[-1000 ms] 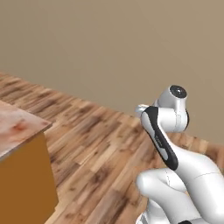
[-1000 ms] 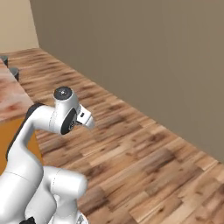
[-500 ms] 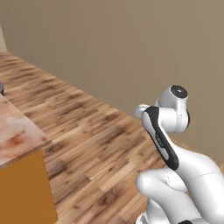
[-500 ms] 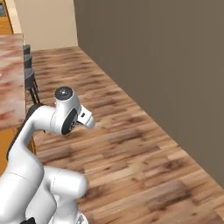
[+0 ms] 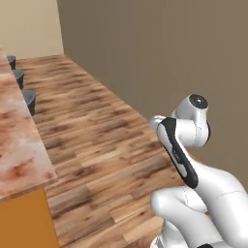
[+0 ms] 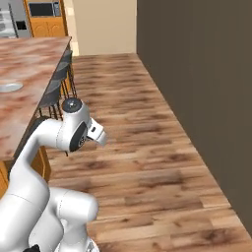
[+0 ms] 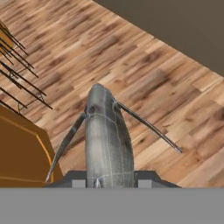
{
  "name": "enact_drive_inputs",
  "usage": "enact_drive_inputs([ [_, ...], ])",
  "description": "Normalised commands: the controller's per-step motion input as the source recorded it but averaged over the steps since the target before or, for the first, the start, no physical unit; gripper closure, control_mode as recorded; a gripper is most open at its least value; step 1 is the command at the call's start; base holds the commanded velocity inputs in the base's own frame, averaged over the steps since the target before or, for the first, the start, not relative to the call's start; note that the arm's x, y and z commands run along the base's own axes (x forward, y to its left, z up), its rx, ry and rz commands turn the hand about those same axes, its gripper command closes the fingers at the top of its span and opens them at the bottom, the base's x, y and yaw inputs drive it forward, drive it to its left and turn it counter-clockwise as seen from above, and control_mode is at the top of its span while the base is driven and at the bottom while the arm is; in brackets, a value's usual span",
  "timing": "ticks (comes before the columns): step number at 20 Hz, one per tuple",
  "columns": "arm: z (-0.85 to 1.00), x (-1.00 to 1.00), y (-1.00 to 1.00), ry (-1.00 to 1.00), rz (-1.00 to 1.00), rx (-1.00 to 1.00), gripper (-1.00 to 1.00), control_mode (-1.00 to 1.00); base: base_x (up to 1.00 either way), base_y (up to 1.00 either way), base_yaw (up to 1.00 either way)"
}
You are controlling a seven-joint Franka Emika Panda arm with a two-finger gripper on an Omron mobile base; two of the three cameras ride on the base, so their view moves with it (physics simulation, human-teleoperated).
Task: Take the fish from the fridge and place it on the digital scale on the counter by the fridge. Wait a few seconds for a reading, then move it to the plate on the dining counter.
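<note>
In the hand view the fish (image 7: 107,140), grey with thin fins spread to both sides, stands clamped in the gripper (image 7: 105,181) above wooden floor (image 7: 144,74). The right base view adds the dining counter (image 6: 29,83) with the pale plate (image 6: 10,87) on it, bar stools (image 6: 54,93) alongside, and the fridge (image 6: 9,19) far off. The left base view shows the counter's near corner (image 5: 22,155).

Both base views look forward over the wood floor (image 5: 97,126); the hand view looks down close.

Dining counter (image 5: 19,145) beside stools (image 5: 28,99)
</note>
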Motion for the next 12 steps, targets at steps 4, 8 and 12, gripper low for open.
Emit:
enact_drive_inputs([
  [4,0.0,0.0,0.0,0.0,0.0,0.0,1.0,1.0,1.0,-0.54,0.46],
  [8,0.0,0.0,0.0,0.0,0.0,0.0,1.0,1.0,1.0,-0.58,0.46],
  [12,0.0,0.0,0.0,0.0,0.0,0.0,1.0,1.0,1.0,-0.56,0.48],
])
